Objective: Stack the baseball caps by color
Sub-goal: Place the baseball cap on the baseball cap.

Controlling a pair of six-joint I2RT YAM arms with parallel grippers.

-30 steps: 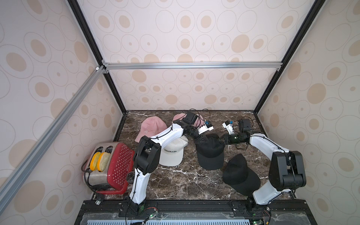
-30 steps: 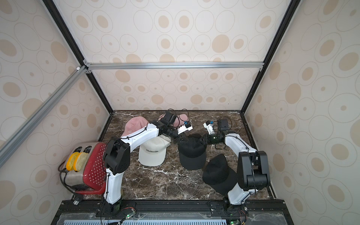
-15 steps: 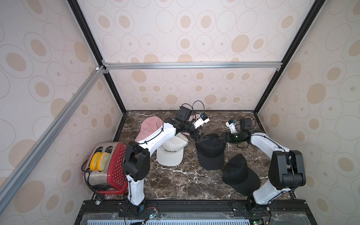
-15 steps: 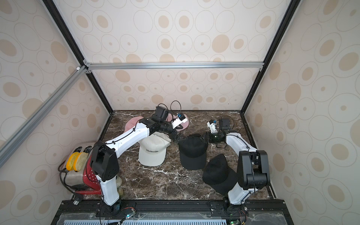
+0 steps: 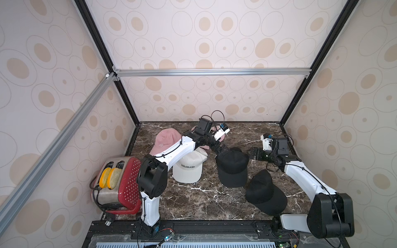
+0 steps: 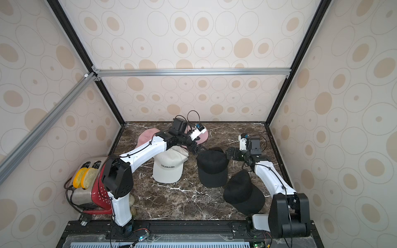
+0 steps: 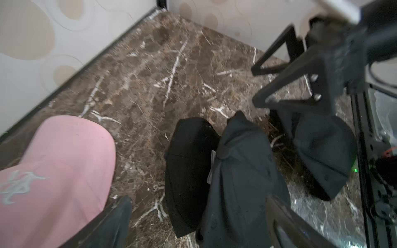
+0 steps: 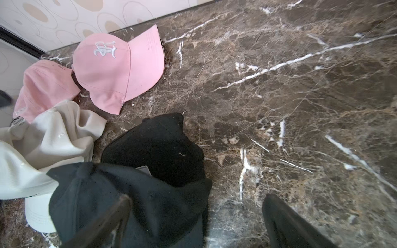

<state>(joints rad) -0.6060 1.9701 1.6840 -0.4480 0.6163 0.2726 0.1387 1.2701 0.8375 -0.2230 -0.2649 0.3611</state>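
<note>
Your left gripper (image 5: 222, 149) hangs at the far left edge of the middle black cap pile (image 5: 233, 168), jaws spread wide and gripping nothing. Your right gripper (image 5: 253, 154) sits just beside the pile's far right edge, jaws likewise spread and empty. The left wrist view shows you two black caps in that pile, with a white tag (image 7: 211, 163) between them, too blurred to read. A third black cap (image 5: 265, 193) lies apart at the near right. Left of the pile, the white cap (image 5: 188, 169) reads "COLORADO", and a pale cap (image 8: 64, 128) is rumpled on its far side. At the far side lies a pink cap (image 8: 116, 68) with white embroidered letters you cannot make out. A second pink cap (image 5: 166, 139) lies at the far left. A red toaster (image 5: 129, 182) stands at the near left.
</note>
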